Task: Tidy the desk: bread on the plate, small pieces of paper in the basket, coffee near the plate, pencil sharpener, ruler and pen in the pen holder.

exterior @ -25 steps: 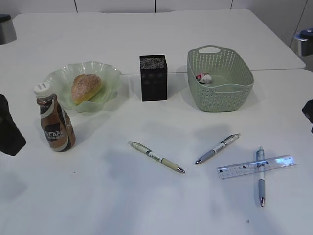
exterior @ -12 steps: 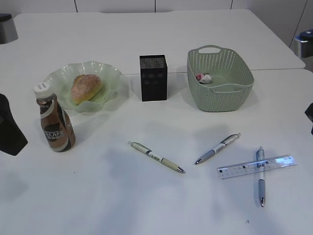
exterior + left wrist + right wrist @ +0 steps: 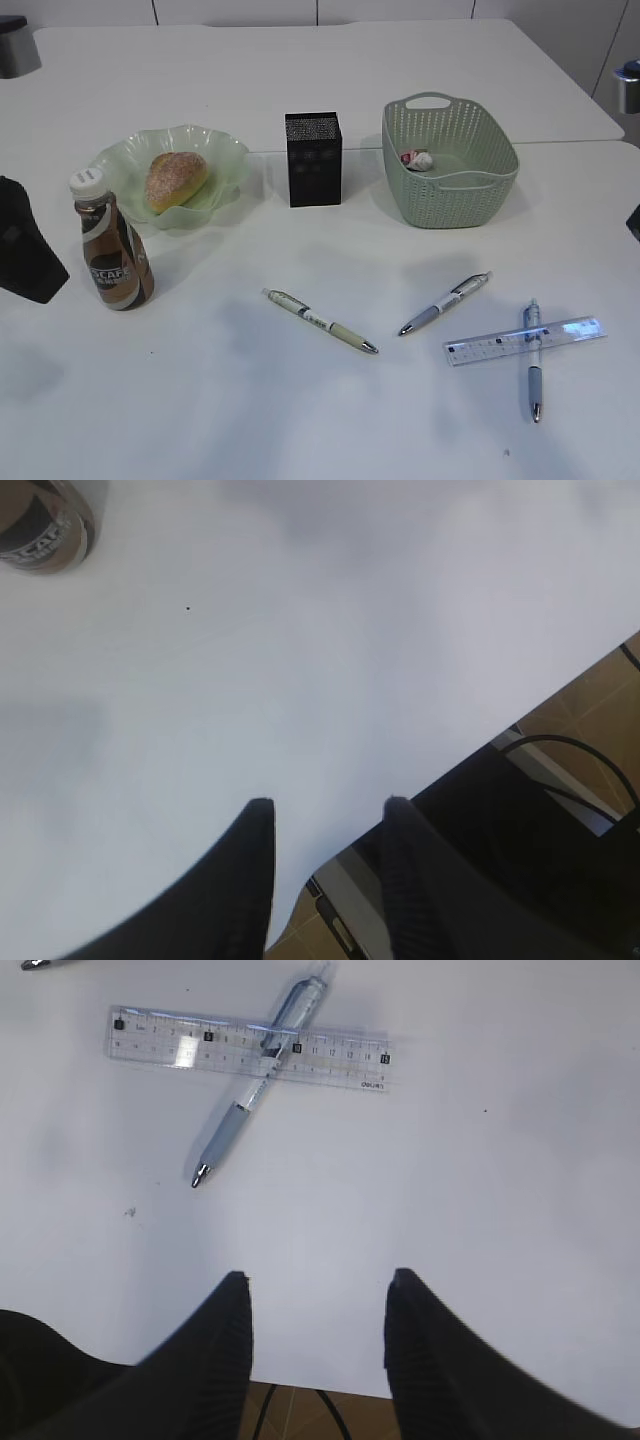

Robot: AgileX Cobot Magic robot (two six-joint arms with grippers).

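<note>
With the bread (image 3: 176,180) seen on the plate (image 3: 225,150) and the coffee (image 3: 112,255) beside it, the pen step is judged in hand: the empty, parted right gripper (image 3: 316,1325) must be lowered onto the pen (image 3: 258,1082) crossing the ruler (image 3: 340,1060), while the left gripper (image 3: 328,852) is held open and empty.

Bread (image 3: 176,180) in plate (image 3: 222,150); coffee (image 3: 112,247) upright just beside it. Pen holder (image 3: 313,158) centre, basket (image 3: 450,190) right, crumpled paper (image 3: 417,159) inside. 3 pens on tabletop (image 3: 300,420); blue pen lies over the ruler.
</note>
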